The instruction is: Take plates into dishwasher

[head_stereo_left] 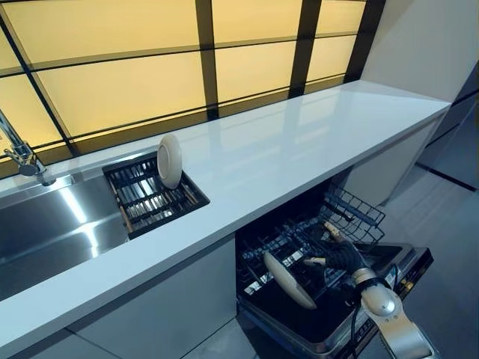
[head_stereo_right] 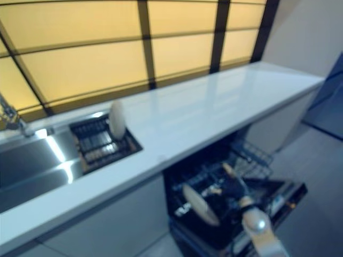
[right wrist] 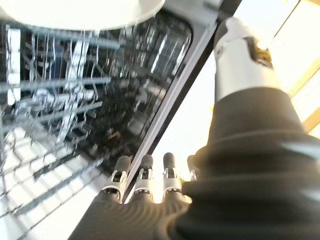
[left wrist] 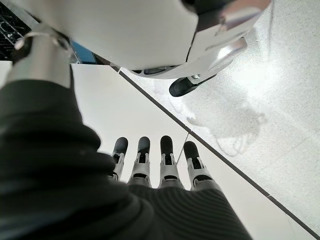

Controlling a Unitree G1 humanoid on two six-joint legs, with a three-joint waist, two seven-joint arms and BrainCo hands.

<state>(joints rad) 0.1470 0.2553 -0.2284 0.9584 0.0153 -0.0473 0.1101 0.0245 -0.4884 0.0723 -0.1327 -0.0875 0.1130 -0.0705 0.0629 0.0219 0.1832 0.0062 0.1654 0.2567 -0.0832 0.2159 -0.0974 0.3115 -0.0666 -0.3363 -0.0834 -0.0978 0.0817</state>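
A white plate [head_stereo_left: 169,160] stands upright in the black drying rack [head_stereo_left: 150,203] set in the sink. A second white plate [head_stereo_left: 288,280] stands tilted in the pulled-out lower rack [head_stereo_left: 352,215] of the open dishwasher under the counter. My right hand [head_stereo_left: 338,256] is just right of this plate, over the rack, with its fingers [right wrist: 145,172] straight and holding nothing. The plate's rim [right wrist: 75,12] shows apart from the fingers in the right wrist view. My left hand [left wrist: 150,165] shows only in its wrist view, open, pointing down at the floor.
The long white counter [head_stereo_left: 299,142] runs from the steel sink [head_stereo_left: 45,232] and tap [head_stereo_left: 22,153] at the left to the far right. The dishwasher door [head_stereo_left: 410,262] lies open low at the right. Lit window panels run behind the counter.
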